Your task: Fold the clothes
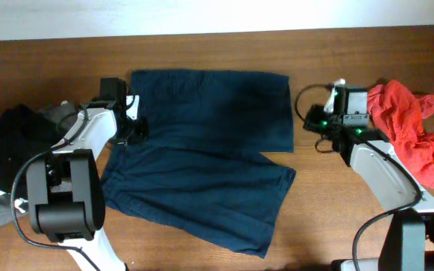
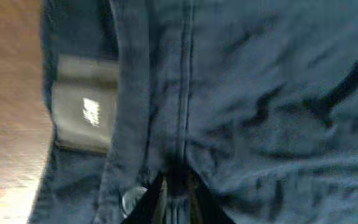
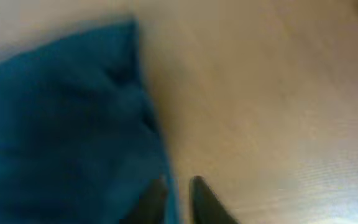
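The dark navy shorts (image 1: 202,158) lie spread on the wooden table, one leg reaching right at the back and the other toward the front right. My left gripper (image 1: 132,126) is opening at the waistband; in the left wrist view the jaws (image 2: 178,198) are letting go of the fabric by the fly, beside a metal button (image 2: 131,200) and a grey label (image 2: 86,112). My right gripper (image 1: 311,139) is in the air to the right of the back leg's hem. In the blurred right wrist view the fingers (image 3: 178,198) are nearly together with nothing between them.
A red garment (image 1: 413,132) is piled at the right edge behind my right arm. A black and grey garment (image 1: 6,162) lies at the left edge. Bare wood shows between the shorts and the red pile.
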Robot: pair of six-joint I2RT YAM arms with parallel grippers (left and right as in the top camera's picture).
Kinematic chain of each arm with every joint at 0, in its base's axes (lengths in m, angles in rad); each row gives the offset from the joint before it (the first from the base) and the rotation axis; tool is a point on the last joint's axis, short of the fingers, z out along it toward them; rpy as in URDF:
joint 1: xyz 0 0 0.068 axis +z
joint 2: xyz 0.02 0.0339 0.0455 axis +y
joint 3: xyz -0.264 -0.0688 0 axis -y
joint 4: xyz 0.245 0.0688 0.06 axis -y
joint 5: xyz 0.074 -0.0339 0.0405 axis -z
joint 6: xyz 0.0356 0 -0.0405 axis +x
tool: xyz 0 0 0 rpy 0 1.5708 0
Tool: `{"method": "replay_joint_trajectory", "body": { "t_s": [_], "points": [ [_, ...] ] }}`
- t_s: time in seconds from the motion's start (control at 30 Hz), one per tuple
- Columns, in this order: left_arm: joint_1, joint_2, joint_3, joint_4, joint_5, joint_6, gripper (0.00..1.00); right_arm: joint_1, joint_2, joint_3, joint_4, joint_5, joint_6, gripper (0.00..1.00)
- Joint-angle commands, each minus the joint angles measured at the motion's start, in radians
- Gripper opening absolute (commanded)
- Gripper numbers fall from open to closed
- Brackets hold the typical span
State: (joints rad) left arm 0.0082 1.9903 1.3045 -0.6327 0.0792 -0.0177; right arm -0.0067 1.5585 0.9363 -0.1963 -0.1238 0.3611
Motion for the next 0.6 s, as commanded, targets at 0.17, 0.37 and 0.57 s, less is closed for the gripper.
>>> {"method": "replay_joint_trajectory", "body": {
  "t_s": [0.17, 0.37, 0.57],
  "points": [
    [-0.008, -0.022, 0.061, 0.155, 0.059, 0.014, 0.27, 0.0, 0.173, 0.001, 0.291, -0.142, 0.04, 0.56],
    [-0.008, -0.019, 0.058, 0.293, 0.064, 0.014, 0.34, -0.001, 0.379, 0.027, 0.527, -0.268, 0.101, 0.61],
    [-0.008, 0.01, 0.058, 0.299, 0.132, 0.014, 0.34, -0.001, 0.521, 0.156, 0.538, -0.392, 0.157, 0.6]
  ]
}}
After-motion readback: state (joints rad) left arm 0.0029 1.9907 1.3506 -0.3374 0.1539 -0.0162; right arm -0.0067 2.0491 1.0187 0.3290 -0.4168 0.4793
